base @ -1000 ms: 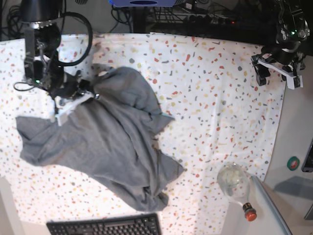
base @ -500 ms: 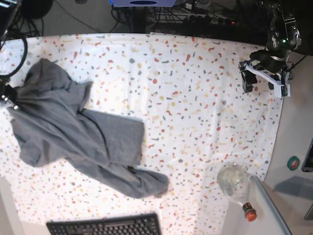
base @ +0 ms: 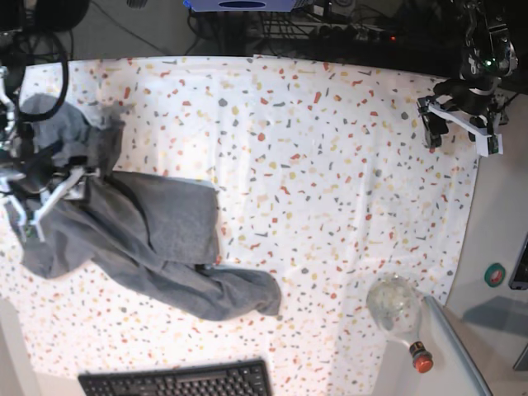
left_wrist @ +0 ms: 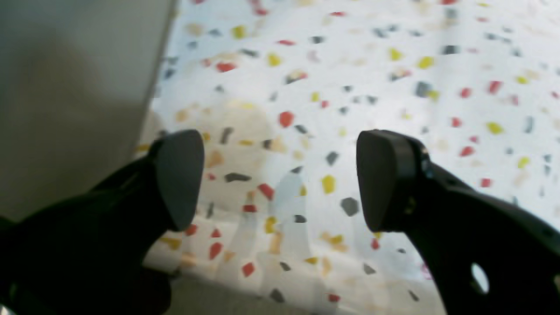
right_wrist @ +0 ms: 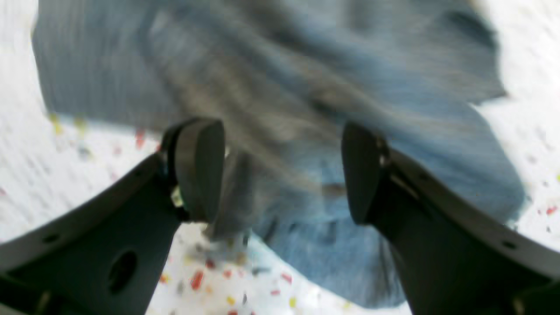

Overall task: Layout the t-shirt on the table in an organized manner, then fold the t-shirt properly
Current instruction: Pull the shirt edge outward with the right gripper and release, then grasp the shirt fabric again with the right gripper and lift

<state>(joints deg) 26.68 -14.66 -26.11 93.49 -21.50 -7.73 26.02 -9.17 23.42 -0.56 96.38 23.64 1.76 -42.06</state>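
Observation:
The grey t-shirt [base: 157, 239] lies crumpled on the left part of the speckled table [base: 330, 165], with one strip trailing toward the front middle. My right gripper [base: 41, 206] hovers over the shirt's left end. In the right wrist view that gripper [right_wrist: 280, 170] is open, and the blurred shirt [right_wrist: 306, 87] lies below and beyond its fingers. My left gripper [base: 460, 136] hangs over the table's far right corner, away from the shirt. It [left_wrist: 280, 179] is open and holds nothing, with only the table cloth [left_wrist: 393, 65] under it.
A black keyboard [base: 177, 381] sits at the front edge. At the front right, beside the cloth's edge, lies a clear glass bottle [base: 400, 318] with a red cap. Cables and dark equipment run along the back. The cloth ends just right of my left gripper.
Part of the shirt was dragged toward the left edge. My right gripper, shut on it before, now stands open. The left arm shifted only slightly.

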